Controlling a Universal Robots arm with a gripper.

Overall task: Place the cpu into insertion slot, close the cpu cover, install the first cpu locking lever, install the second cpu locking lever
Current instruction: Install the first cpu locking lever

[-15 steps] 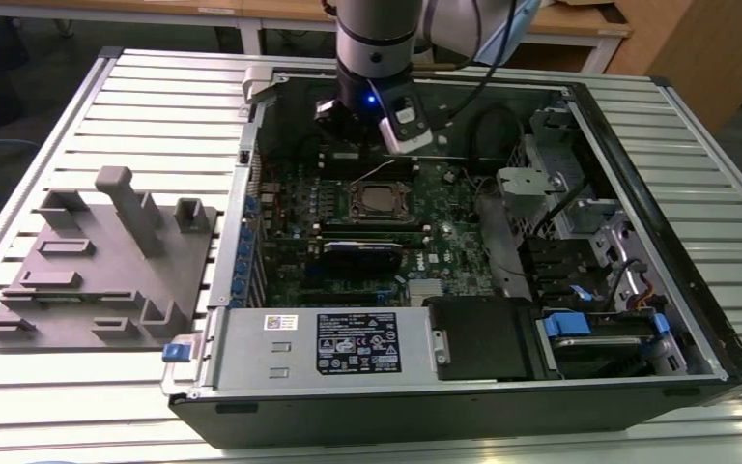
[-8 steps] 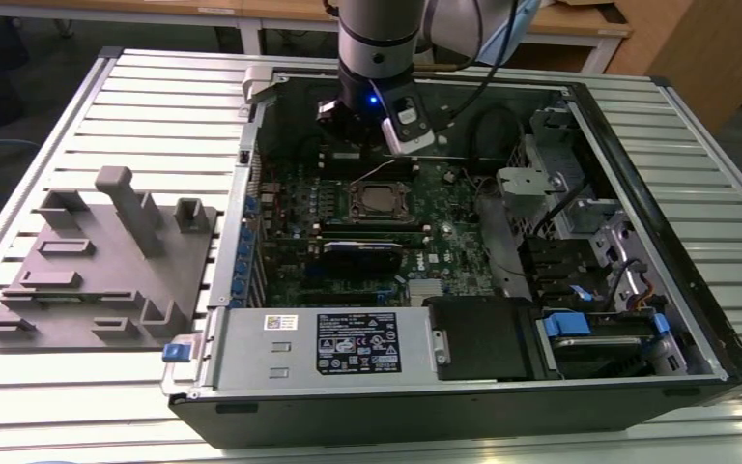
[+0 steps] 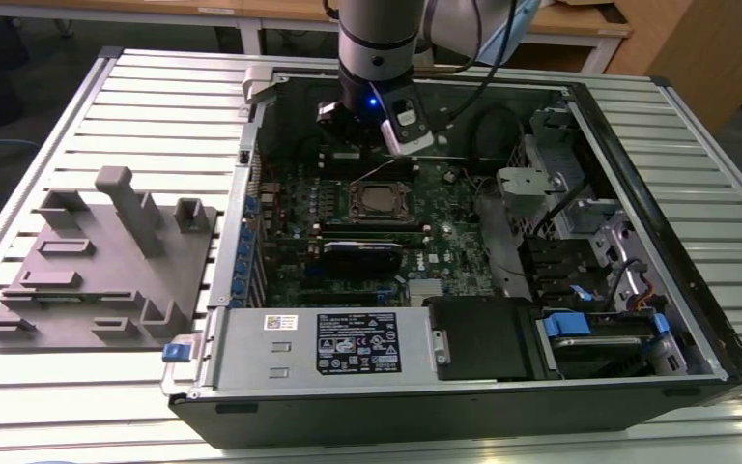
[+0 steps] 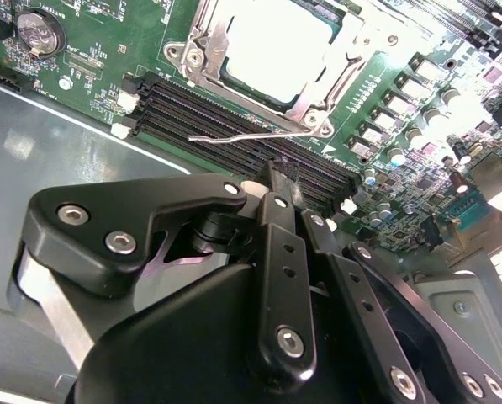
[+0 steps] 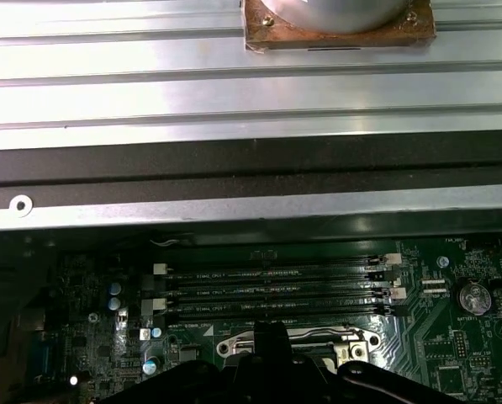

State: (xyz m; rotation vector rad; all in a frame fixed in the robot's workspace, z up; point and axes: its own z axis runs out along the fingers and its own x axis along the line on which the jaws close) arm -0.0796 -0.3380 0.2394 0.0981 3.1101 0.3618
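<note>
Claw [image 4: 280, 172] fingertips look clenched in the second wrist view, drawn together with nothing visible between them. The tip hovers just above the long black memory slots [image 4: 234, 114] and just beside a thin silvery locking lever [image 4: 251, 135], which stands raised from the corner of the socket, its free end out over the slots. I cannot tell whether the tip touches that lever, but the lever is not hooked under its catch.

Beyond the lever, the cpu [image 4: 276, 38] sits in the insertion slot [image 3: 356, 201], its metal top glaring bright. The cpu cover [image 4: 202, 52] appears to lie down over it, framing the chip through its window. Around the socket spreads the green motherboard [image 4: 91, 76] with a coin battery [image 4: 39, 32]. All of it is inside an open computer case [image 3: 474, 406], which lies on the slatted metal desk [image 3: 152, 87] with a grey fixture block [image 3: 100, 261] beside it.

The likeliest trouble, as I judge it, is the lever itself. It is a narrow, springy wire, and a closed fingertip pushing it could slide off and strike the memory slots or the small parts around the socket. A lever that misses its catch could spring up and let the cover lift. Any push that lands on the cover off-centre could load the chip unevenly against the socket.
</note>
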